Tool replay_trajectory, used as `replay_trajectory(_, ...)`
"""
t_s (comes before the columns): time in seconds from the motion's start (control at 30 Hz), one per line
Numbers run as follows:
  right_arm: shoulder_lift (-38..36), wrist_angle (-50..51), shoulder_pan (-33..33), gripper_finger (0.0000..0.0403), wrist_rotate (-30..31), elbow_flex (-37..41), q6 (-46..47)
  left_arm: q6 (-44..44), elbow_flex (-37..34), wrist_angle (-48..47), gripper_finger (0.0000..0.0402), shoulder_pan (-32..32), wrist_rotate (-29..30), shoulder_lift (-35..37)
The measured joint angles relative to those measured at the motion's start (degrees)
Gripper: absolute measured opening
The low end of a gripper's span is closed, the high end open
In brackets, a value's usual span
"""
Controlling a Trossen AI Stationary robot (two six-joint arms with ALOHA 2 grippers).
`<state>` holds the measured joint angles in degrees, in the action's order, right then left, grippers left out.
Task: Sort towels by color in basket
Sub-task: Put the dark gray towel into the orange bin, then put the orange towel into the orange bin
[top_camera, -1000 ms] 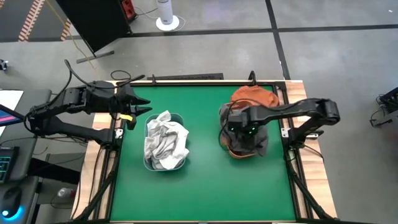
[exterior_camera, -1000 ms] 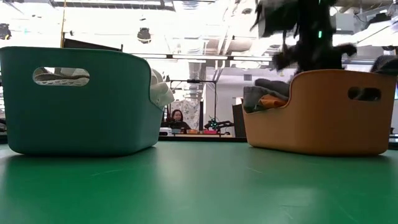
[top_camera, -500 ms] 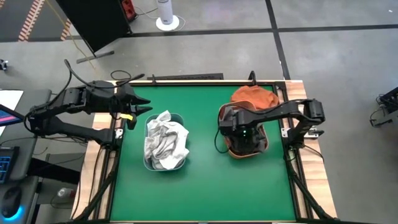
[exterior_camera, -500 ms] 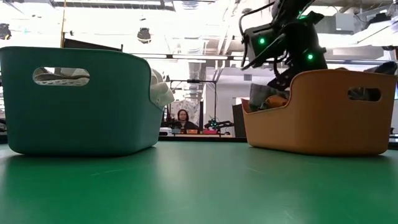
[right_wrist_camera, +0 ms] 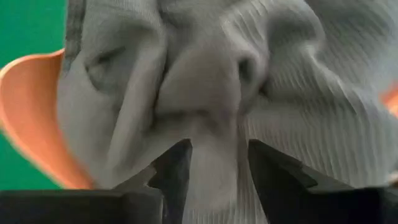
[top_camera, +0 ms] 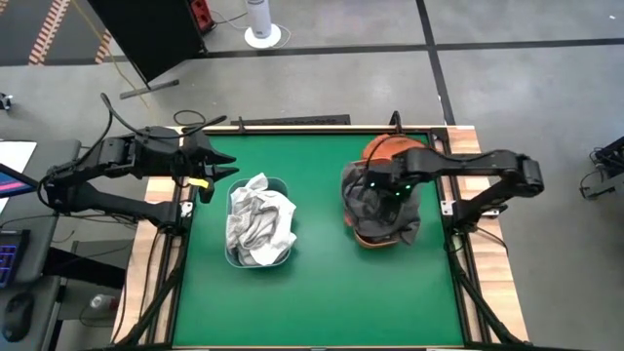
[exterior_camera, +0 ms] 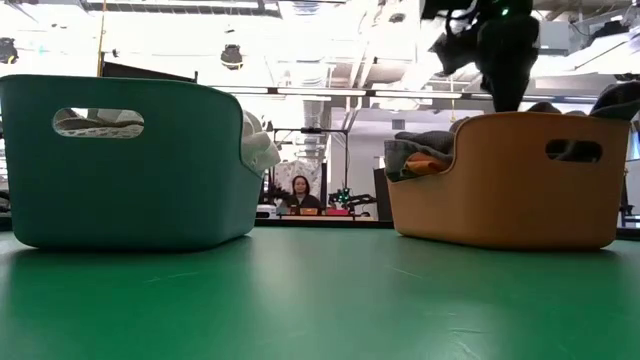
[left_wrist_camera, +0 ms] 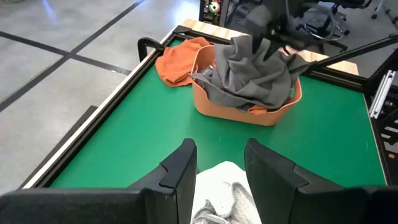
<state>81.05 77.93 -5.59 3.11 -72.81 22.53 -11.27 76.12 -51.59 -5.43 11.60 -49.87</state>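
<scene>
My right gripper (top_camera: 385, 187) hangs over the orange basket (exterior_camera: 500, 190) on the table's right, open above a dark grey towel (left_wrist_camera: 249, 74) that lies heaped in the basket. A rust-orange towel (top_camera: 390, 148) drapes over the basket's far rim onto the table. My left gripper (top_camera: 222, 168) waits open at the table's left edge, beside the teal basket (exterior_camera: 130, 170). That basket holds white and light grey towels (top_camera: 258, 219). My right gripper holds its two fingers apart above the dark grey towel, coming from above and pointing down. Nothing fills the gap. The towel lies below the fingers, in the orange basket and over its rim (top_camera: 366, 239).
The two baskets stand side by side with bare green table (top_camera: 317, 283) between and in front of them. A black rail (top_camera: 292, 122) runs along the far edge. A person (exterior_camera: 299, 190) sits in the room beyond the table.
My right gripper dipped into the orange basket, then rose again. The dark grey towel now spreads wider over the basket's rim.
</scene>
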Motion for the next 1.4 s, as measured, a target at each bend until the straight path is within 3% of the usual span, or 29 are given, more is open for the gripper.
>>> replay_trajectory(0.1,-3.0,3.3,-1.3,0.0202,0.8,-0.8,2.1,-0.1,0.0,0.0,0.0125,0.0,0.0,0.0)
replay_trajectory(0.2,-6.8,3.4,-2.3,0.0208,6.5,-0.9,3.6,-0.1,0.0,0.0,0.0125,0.0,0.0,0.0)
replay_trajectory(0.4,-12.0,-4.5,-5.0,0.0209,15.9,-0.9,4.4,0.0,0.0,0.1,0.0125,0.0,0.0,0.0)
replay_trajectory(0.53,-13.0,-9.2,-6.2,0.0208,16.4,-1.0,4.0,-0.6,0.0,0.1,0.0125,0.0,-0.1,0.0)
replay_trajectory(0.87,-11.9,-8.6,-6.5,0.0208,16.4,-1.0,-0.4,-3.9,0.0,0.0,0.0125,0.0,-0.8,0.2)
replay_trajectory(1.4,-11.2,-11.2,-6.5,0.0207,16.4,-1.0,-0.5,0.2,0.0,0.0,0.0125,0.0,-0.8,0.2)
